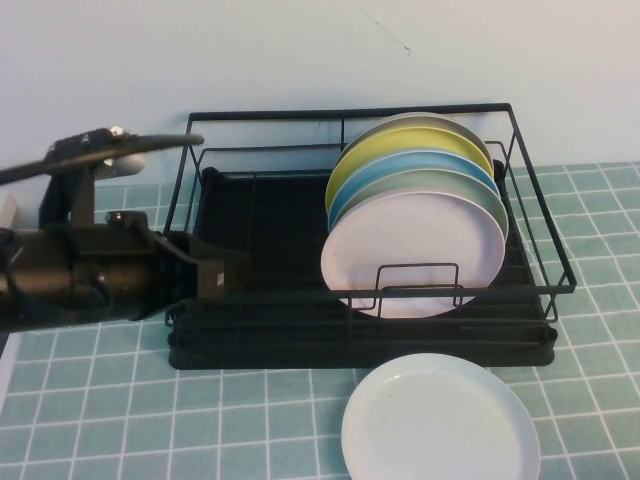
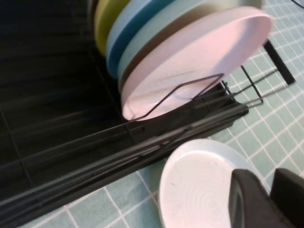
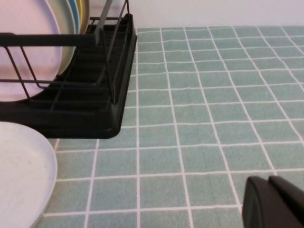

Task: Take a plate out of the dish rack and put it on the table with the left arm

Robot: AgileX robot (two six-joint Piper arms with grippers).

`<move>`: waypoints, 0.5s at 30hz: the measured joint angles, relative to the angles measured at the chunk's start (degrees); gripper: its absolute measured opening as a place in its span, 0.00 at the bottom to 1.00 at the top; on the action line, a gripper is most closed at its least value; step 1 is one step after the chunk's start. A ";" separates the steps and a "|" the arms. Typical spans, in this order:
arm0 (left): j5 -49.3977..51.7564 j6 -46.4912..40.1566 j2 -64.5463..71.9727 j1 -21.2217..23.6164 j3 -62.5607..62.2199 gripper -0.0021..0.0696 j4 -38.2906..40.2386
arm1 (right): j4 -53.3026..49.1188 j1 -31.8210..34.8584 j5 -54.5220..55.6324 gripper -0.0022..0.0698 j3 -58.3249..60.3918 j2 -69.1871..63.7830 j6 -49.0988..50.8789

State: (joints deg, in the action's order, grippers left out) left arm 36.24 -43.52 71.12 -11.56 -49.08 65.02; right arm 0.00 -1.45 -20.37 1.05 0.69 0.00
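The white plate [image 1: 440, 422] lies flat on the green tiled table [image 1: 120, 420], just in front of the dish rack [image 1: 360, 340]. It also shows in the left wrist view [image 2: 194, 190] and at the edge of the right wrist view [image 3: 19, 175]. My left gripper [image 1: 225, 275] hovers at the rack's left front, well left of the plate. In the left wrist view my left gripper [image 2: 270, 183] has its fingers a little apart and holds nothing. My right gripper [image 3: 270, 190] is shut and empty, low over bare tiles to the right of the rack.
The rack holds a pale pink plate [image 1: 415, 250] at the front, then grey-green [image 1: 470, 185], blue [image 1: 400, 170] and yellow [image 1: 375, 150] plates, all on edge at its right end. Its left half is bare black tray. A wall stands behind it.
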 joint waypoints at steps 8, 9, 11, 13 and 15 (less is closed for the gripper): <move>3.15 0.77 -16.44 0.08 0.00 0.04 -11.06 | 0.00 0.00 0.00 0.03 0.00 0.00 0.00; 3.80 0.77 -17.93 0.08 0.00 0.03 -11.65 | 0.00 0.00 0.00 0.03 0.00 0.00 0.00; 6.06 0.77 -21.40 0.08 0.00 0.03 -12.45 | 0.00 0.00 0.00 0.03 0.00 0.00 0.00; 8.76 0.77 -24.96 0.08 0.00 0.03 -12.71 | 0.00 0.00 0.00 0.03 0.00 0.00 0.00; 11.63 0.77 -27.67 0.08 0.00 0.03 -12.71 | 0.00 0.00 0.00 0.03 0.00 0.00 0.00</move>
State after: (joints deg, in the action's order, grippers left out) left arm 47.88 -42.74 43.46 -11.48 -49.08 52.32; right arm 0.00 -1.45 -20.37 1.05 0.69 0.00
